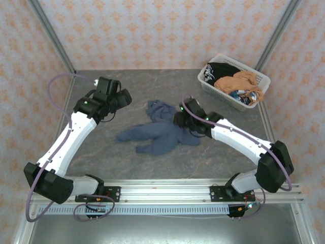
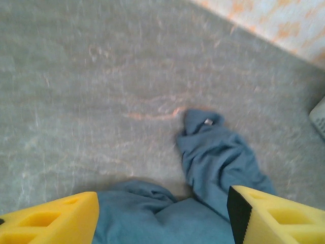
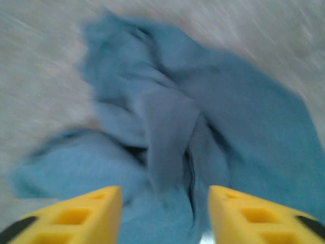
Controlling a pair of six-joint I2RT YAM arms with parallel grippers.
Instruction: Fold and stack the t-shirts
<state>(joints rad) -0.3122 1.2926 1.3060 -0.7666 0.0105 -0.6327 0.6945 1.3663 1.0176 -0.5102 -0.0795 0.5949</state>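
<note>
Soft, even light from above; bright, with faint shadows. The overhead view is sharp. Motion blur smears the slate-blue t-shirt (image 3: pixel 213 117) in the right wrist view; the left wrist view hazes toward twelve o'clock.

One blue t-shirt (image 1: pixel 163 134), one black t-shirt (image 1: pixel 221 69), one orange t-shirt (image 1: pixel 238 80); one basket (image 1: pixel 217 93)

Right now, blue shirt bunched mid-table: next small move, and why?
Probably lower the right gripper and pinch an edge of the blue shirt to spread it: it lies crumpled, the open jaws hover above it, and the left gripper is open too.
</note>
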